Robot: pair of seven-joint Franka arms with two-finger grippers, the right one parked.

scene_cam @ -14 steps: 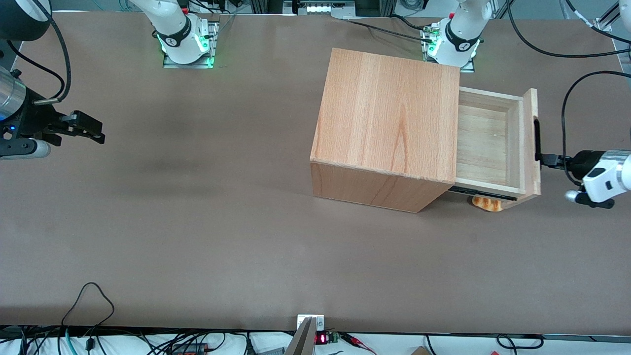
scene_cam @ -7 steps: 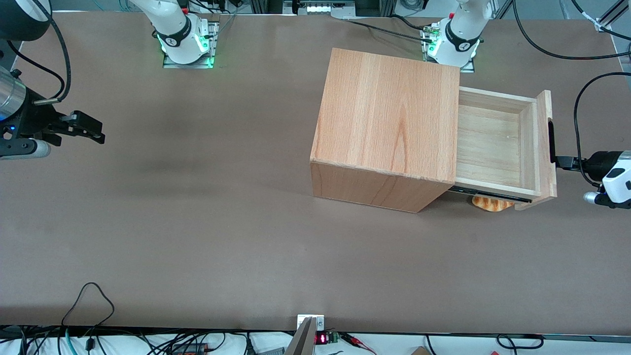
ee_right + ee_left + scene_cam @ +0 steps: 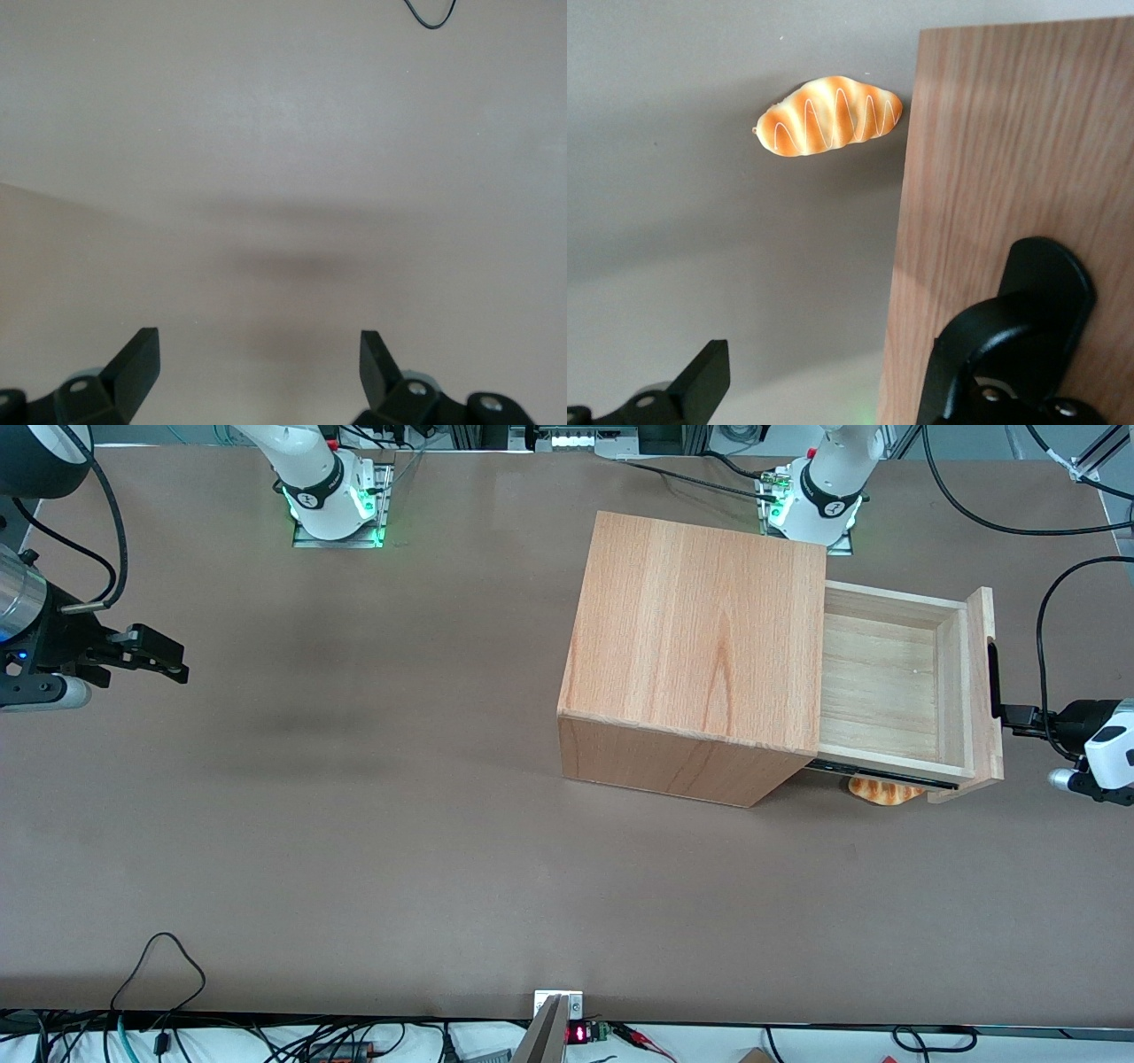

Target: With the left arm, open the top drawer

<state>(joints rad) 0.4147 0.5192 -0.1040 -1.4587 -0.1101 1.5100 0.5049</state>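
The top drawer stands pulled well out of the wooden cabinet, toward the working arm's end of the table, and its tray is empty. Its front panel carries a slim black bar handle. The left arm's gripper is in front of the panel, at the handle. In the left wrist view the panel and handle fill one side. The gripper is open: one finger is against the handle, the other finger hangs free over the table.
A toy bread roll lies on the brown table under the open drawer, nearer the front camera; it also shows in the left wrist view. Arm bases and cables stand at the table's edge farthest from the camera.
The drawer has slid farther out of the cabinet toward the working arm's end, with the gripper moving with the handle. Most of the motion came in the first half second.
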